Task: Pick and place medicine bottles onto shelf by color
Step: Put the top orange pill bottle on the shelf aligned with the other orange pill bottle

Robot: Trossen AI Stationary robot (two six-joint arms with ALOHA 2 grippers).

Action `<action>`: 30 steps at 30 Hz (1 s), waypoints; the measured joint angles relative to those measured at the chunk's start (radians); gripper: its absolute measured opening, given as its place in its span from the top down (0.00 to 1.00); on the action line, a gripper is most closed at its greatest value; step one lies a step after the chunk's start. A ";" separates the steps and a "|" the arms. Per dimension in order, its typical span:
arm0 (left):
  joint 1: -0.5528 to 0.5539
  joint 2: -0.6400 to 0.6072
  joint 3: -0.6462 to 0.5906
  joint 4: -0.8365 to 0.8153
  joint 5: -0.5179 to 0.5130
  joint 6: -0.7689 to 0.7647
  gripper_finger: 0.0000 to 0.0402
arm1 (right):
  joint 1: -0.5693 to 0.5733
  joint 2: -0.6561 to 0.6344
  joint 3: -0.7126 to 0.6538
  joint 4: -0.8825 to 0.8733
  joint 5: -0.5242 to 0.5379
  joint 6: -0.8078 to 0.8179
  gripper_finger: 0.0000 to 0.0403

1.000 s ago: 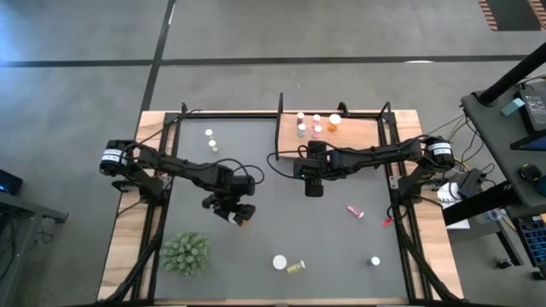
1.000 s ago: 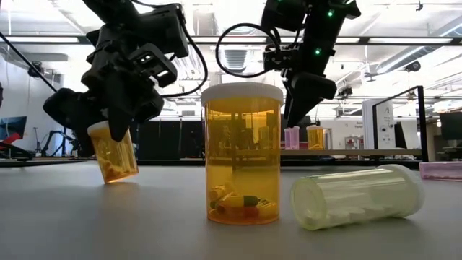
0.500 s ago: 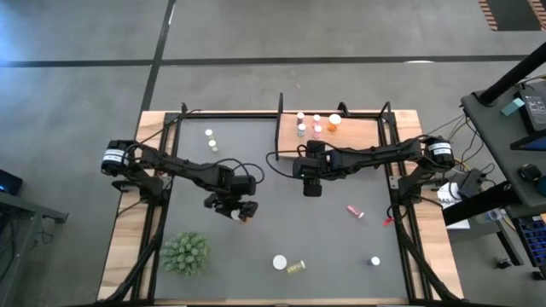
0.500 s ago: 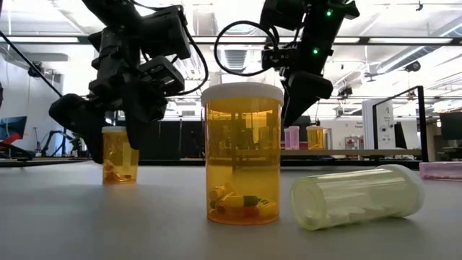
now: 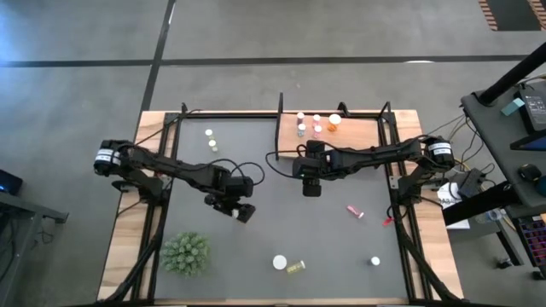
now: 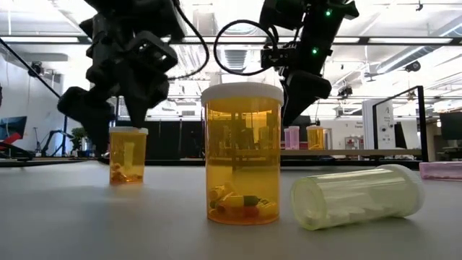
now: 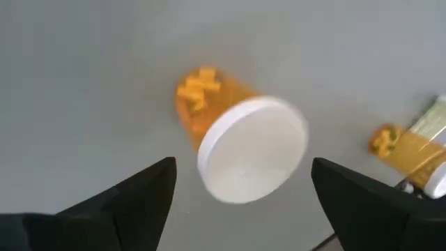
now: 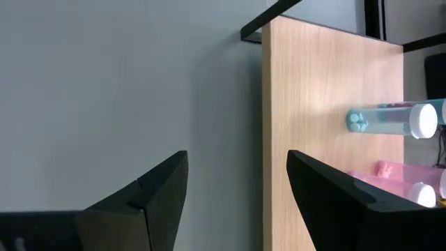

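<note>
An orange medicine bottle (image 7: pixel 244 143) with a white cap stands upright on its base on the dark grey mat (image 5: pixel 281 230); the low view shows this bottle (image 6: pixel 128 155) too. My left gripper (image 7: pixel 242 167) hovers open just above it, one finger to each side of the cap, touching nothing. My right gripper (image 5: pixel 311 188) hangs open over the mat beside the shelf's near edge (image 8: pixel 268 125), with nothing between its fingers. The light wooden shelf (image 5: pixel 358 136) at the far right carries several small bottles (image 5: pixel 317 124).
Two small bottles (image 5: pixel 211 140) stand at the mat's far left. A spiky green plant (image 5: pixel 185 253) sits near left. An upright orange bottle (image 6: pixel 242 155) and a lying yellow-green one (image 6: pixel 357 196) are near the front edge. A pink bottle (image 5: pixel 355 211) lies at the right.
My left gripper has opened and let go of the orange bottle, then risen a little above it. The bottle, tilted in the fingers a second ago, now stands upright on the mat.
</note>
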 joint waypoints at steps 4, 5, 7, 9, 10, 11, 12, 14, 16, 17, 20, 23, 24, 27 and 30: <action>-0.020 -0.027 -0.006 0.003 -0.043 0.024 0.21 | 0.000 0.000 0.000 0.006 0.000 0.000 0.42; -0.025 -0.028 -0.010 -0.002 -0.040 0.043 0.21 | 0.000 0.000 0.000 0.006 0.000 0.000 0.42; -0.039 -0.030 -0.016 -0.006 -0.024 0.141 0.21 | 0.000 0.000 0.000 0.006 0.000 0.000 0.42; -0.056 -0.038 -0.016 -0.012 -0.012 0.289 0.21 | 0.000 0.000 0.000 0.006 0.000 0.000 0.42; -0.066 -0.042 -0.016 -0.013 -0.012 0.369 0.21 | 0.000 0.000 0.000 0.007 0.000 0.000 0.42; -0.077 -0.045 -0.016 -0.015 -0.012 0.453 0.21 | 0.000 0.000 0.000 0.008 0.000 0.000 0.42; -0.089 -0.049 -0.019 -0.016 -0.016 0.532 0.21 | 0.000 0.000 0.000 0.009 0.000 0.000 0.42; -0.110 -0.051 -0.025 -0.018 -0.052 0.640 0.21 | 0.000 0.000 0.000 0.010 0.000 0.000 0.42; -0.127 -0.051 -0.033 -0.021 -0.100 0.688 0.21 | 0.000 0.000 0.000 0.011 0.000 0.000 0.42; -0.133 -0.051 -0.036 -0.024 -0.118 0.691 0.21 | 0.000 0.000 0.000 0.010 0.000 0.000 0.42; -0.142 -0.045 -0.048 -0.025 -0.149 0.648 0.21 | 0.000 0.000 0.000 0.011 0.000 0.000 0.42; -0.144 -0.045 -0.050 -0.020 -0.153 0.510 0.21 | 0.000 0.000 0.000 0.011 0.000 0.000 0.42; -0.144 -0.045 -0.050 -0.020 -0.165 0.474 0.21 | 0.000 0.000 0.000 0.011 0.000 0.000 0.42; -0.150 -0.045 -0.050 -0.037 -0.263 0.459 0.21 | 0.000 0.000 0.000 0.011 0.000 0.000 0.42; -0.159 -0.044 -0.050 -0.054 -0.310 0.494 0.21 | 0.000 0.000 0.000 0.012 0.000 0.000 0.42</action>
